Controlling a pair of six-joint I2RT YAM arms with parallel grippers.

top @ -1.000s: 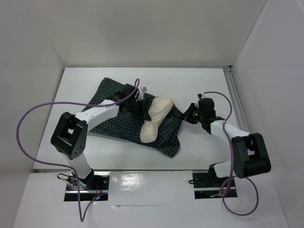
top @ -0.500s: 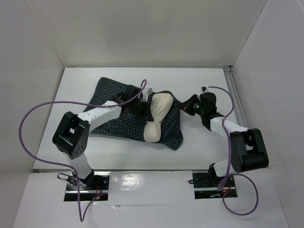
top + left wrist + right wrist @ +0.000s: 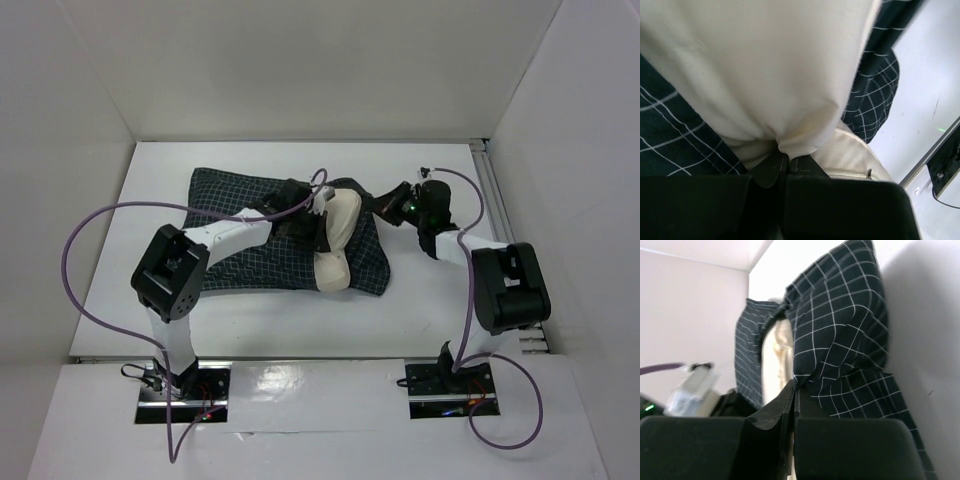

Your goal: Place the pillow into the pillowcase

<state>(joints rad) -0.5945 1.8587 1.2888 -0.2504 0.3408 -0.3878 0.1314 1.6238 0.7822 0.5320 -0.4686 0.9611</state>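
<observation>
Across the middle of the white counter (image 3: 120, 300) lies the pillowcase (image 3: 240, 262), spread out and rumpled. The left arm (image 3: 225, 235) reaches over it and hides a strip of the check. From above I cannot make out where its opening runs.

At its right end sits the pillow (image 3: 335, 268), with dark cloth on both sides of it. One cream lobe points toward the near edge, and the other part runs up under the left wrist. How much of it is already inside the cloth cannot be told.

The left gripper (image 3: 322, 225) is black against dark fabric in the overhead view, so its tips are hard to separate there. Its own wrist camera shows the jaws closed, pinching a gathered fold of the cream fabric. The pillow fills the upper part of that view and is cut off at the top and left edges.

The right gripper (image 3: 388, 203) is at the far right corner of the pillowcase, its tips also lost against the cloth from above. Its wrist camera shows the jaws closed on a fold of checked fabric, which rises in a hump above them. A sliver of cream shows in the gap behind.

Purple cables (image 3: 100, 215) loop off both arms, and the left one crosses the wrist near the pillow.
</observation>
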